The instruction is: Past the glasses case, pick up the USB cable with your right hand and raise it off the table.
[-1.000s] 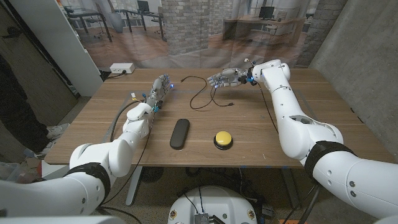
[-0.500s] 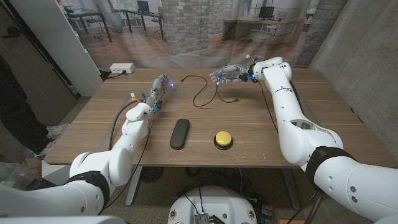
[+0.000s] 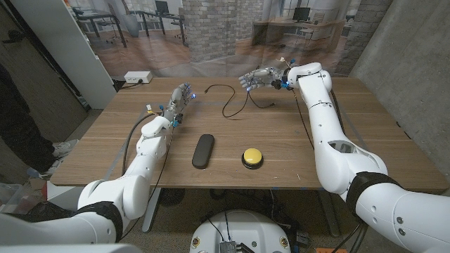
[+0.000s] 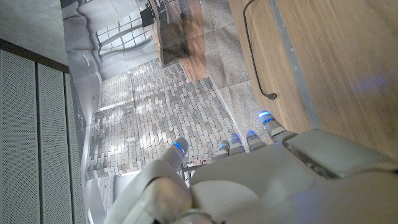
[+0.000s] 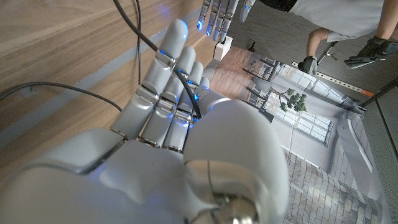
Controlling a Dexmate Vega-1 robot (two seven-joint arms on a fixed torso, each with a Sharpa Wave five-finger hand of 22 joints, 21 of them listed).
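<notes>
The thin black USB cable (image 3: pixel 226 107) lies past the black glasses case (image 3: pixel 202 150), near the table's far edge. My right hand (image 3: pixel 259 77) hovers above the far edge and pinches the cable between its fingers. One stretch hangs from the hand in a loop down to the wood, and a short end (image 3: pixel 266 105) dangles beside it. In the right wrist view the cable (image 5: pixel 134 28) runs between the fingers of my right hand (image 5: pixel 168 124). My left hand (image 3: pixel 181 96) hovers left of centre with fingers straight and apart, holding nothing; the cable's other end (image 4: pixel 255 68) lies just beyond it.
A yellow button (image 3: pixel 252 156) sits right of the glasses case near the front edge. A white box (image 3: pixel 138 76) lies on the table's far left corner. A person (image 5: pixel 329 25) stands to the left of the table. A concrete wall stands off to the right.
My right hand has risen and drawn back toward the far edge with the cable, pulling the loop taller. The cable's loose end has left the wood. The left hand has stayed put.
</notes>
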